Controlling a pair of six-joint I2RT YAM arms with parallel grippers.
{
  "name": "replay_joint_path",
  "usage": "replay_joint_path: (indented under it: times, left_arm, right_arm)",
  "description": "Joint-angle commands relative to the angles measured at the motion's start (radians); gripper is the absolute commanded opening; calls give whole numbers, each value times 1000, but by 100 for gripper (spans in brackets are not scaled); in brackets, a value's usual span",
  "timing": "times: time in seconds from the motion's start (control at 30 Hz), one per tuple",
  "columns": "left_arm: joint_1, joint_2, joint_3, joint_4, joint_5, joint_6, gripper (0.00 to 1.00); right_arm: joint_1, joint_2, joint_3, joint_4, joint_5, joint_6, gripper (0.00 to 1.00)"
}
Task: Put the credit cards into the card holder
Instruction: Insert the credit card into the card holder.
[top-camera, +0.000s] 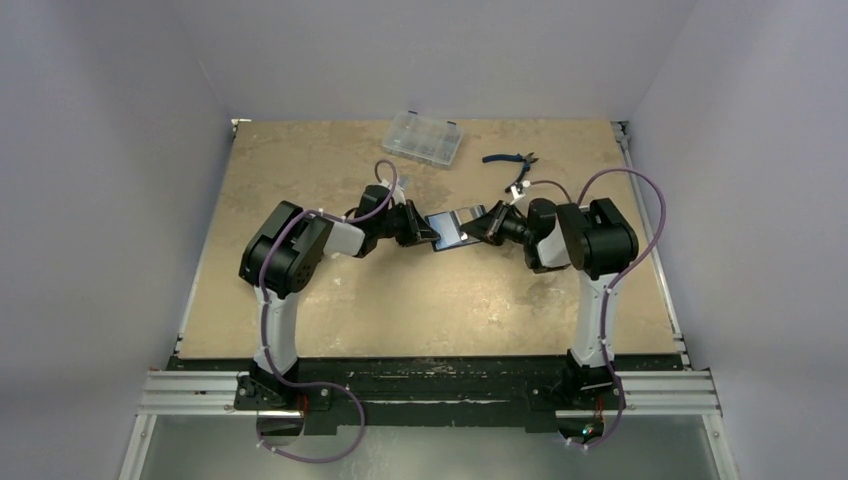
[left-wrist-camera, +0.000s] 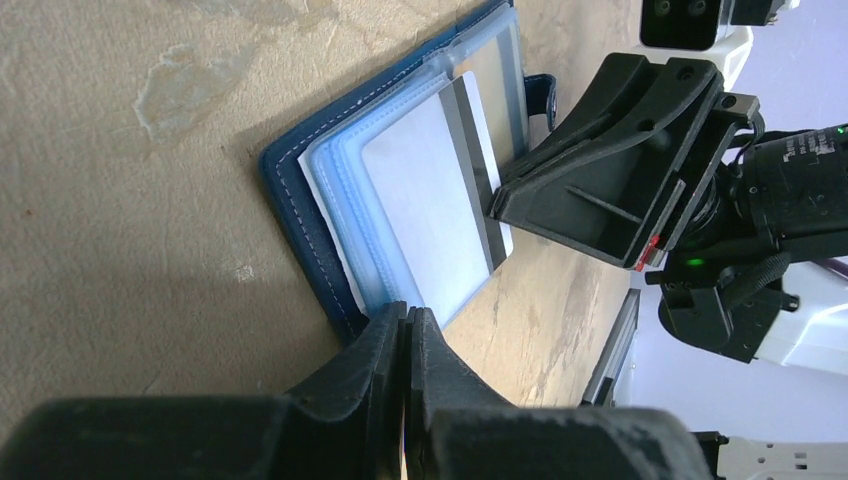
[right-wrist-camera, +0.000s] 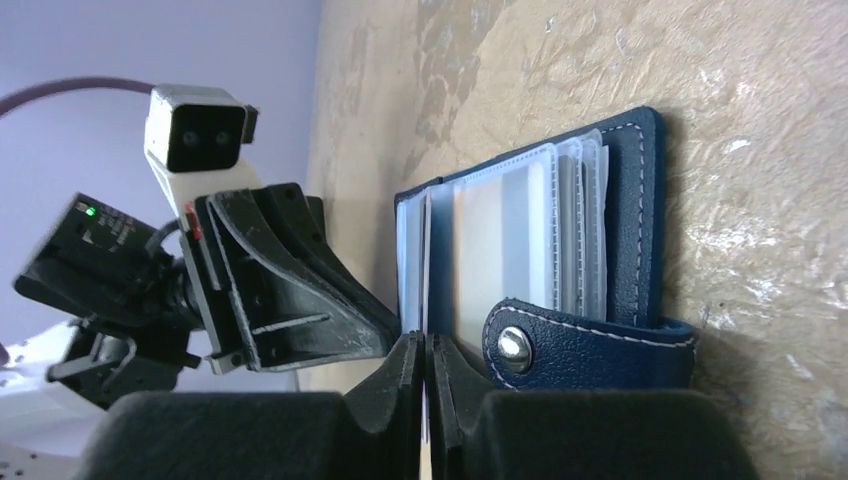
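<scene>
The card holder (left-wrist-camera: 290, 190) lies open and flat on the surface (left-wrist-camera: 120, 260). It sits right between the two end effectors, and both sets of tips are at it. It is dark blue with white stitches. Inside are clear sleeves (right-wrist-camera: 500, 240), like the pages of a little book.

The left end effector (left-wrist-camera: 405, 318) is almost closed, with only a small gap. Its tips sit at the near edge of the sleeves. It may be pinching one sleeve, but I cannot tell for sure.

The right end effector (right-wrist-camera: 424, 348) is almost closed, with only a thin pale sliver between its fingers. I think that sliver is the credit card (left-wrist-camera: 430, 200), held by the edge beside its dark stripe. The rest of the card reaches out in front of those tips, over the sleeves, toward the left end effector.

The card looks light, thin, stiff and smooth, so it could slip. A firm pinch on one edge seems best, with the card kept flat so it slides in. The sleeves look soft and floppy, so one likely needs holding open. The holder looks light too and may slide when pushed.

The snap tab (right-wrist-camera: 600, 350), with its shiny stud (right-wrist-camera: 514, 347), lies just beside the right tips and could get in the way.

I can read no words or brand on the card or the holder.
</scene>
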Motion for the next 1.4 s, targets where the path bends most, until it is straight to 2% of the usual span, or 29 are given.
replay_joint_path:
  times: [0.0,0.07,0.13,0.2,0.27,0.4,0.57,0.8,0.93,1.03,1.13,1.23,1.3,1.37]
  left_arm:
    - [-6,4,-8,0,-10,8,0]
    - [-6,1,-7,-8,-9,14,0]
    - [-6,-4,-7,-15,-10,20,0]
    - [-6,-5,-7,-22,-12,24,0]
    - [-6,-5,-6,-24,-12,26,0]
    - [-6,-5,-5,-25,-14,30,0]
    - [-6,5,-3,-28,-17,31,0]
    - [-6,9,0,-27,-18,35,0]
    - [-6,8,4,-28,-16,35,0]
    - [-6,-9,3,-31,-4,32,3]
    - [4,-46,-3,-43,12,30,17]
    - [30,-93,-26,-43,28,26,29]
    - [43,-115,-42,-43,35,25,29]
    - [46,-121,-49,-33,44,18,20]
  right_arm:
    - [-1,-89,32,-217,5,-198,14]
    - [-1,-148,96,-469,46,-365,18]
    - [2,-202,148,-708,157,-509,23]
    - [12,-228,192,-873,208,-603,28]
    - [21,-234,220,-939,235,-659,31]
    - [45,-219,236,-924,213,-679,36]
    - [89,-167,287,-904,198,-655,34]
    - [162,-195,284,-886,212,-613,28]
    - [168,-197,302,-938,212,-665,29]
    - [162,-214,315,-999,248,-710,33]
    - [164,-258,326,-1079,342,-771,37]
    - [173,-318,315,-1120,446,-836,46]
    - [191,-358,301,-1132,511,-875,52]
    - [221,-388,294,-1143,561,-901,58]
